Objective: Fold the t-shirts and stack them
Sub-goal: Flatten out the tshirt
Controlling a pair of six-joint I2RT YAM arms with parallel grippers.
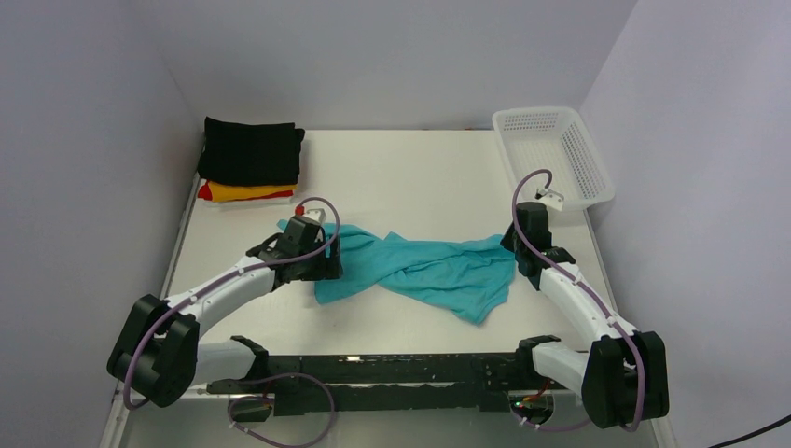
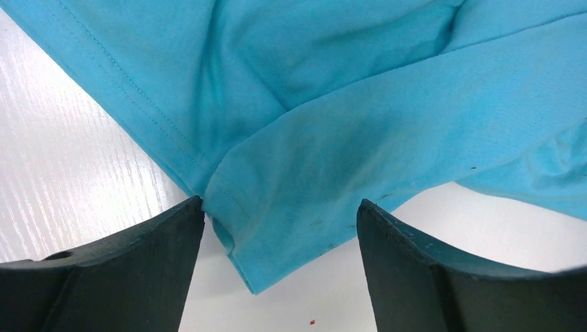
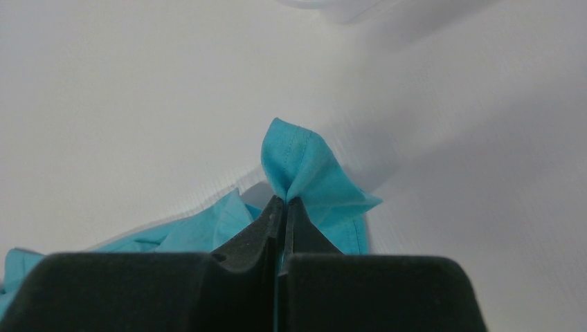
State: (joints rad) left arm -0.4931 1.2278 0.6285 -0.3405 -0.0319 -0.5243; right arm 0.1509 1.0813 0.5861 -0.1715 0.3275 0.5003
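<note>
The soft teal cloth t-shirt (image 1: 420, 266) lies crumpled and twisted across the middle of the smooth white table (image 1: 410, 168). At its right end the right claw (image 3: 284, 202) is pressed together, pinching a stitched corner. At its left end the left claw (image 2: 280, 203) is spread wide over a hemmed edge. Far left sits a folded pile: a black shirt (image 1: 250, 151) on top, with a yellow-orange shirt (image 1: 247, 193) and a red shirt (image 1: 204, 191) mostly hidden below. A white plastic mesh basket (image 1: 597, 177) stands far right. Plain grey walls (image 1: 373, 56) stand around.

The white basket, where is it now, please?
In the top view the white basket sits at the far right corner of the table, just beyond the right gripper.
</note>
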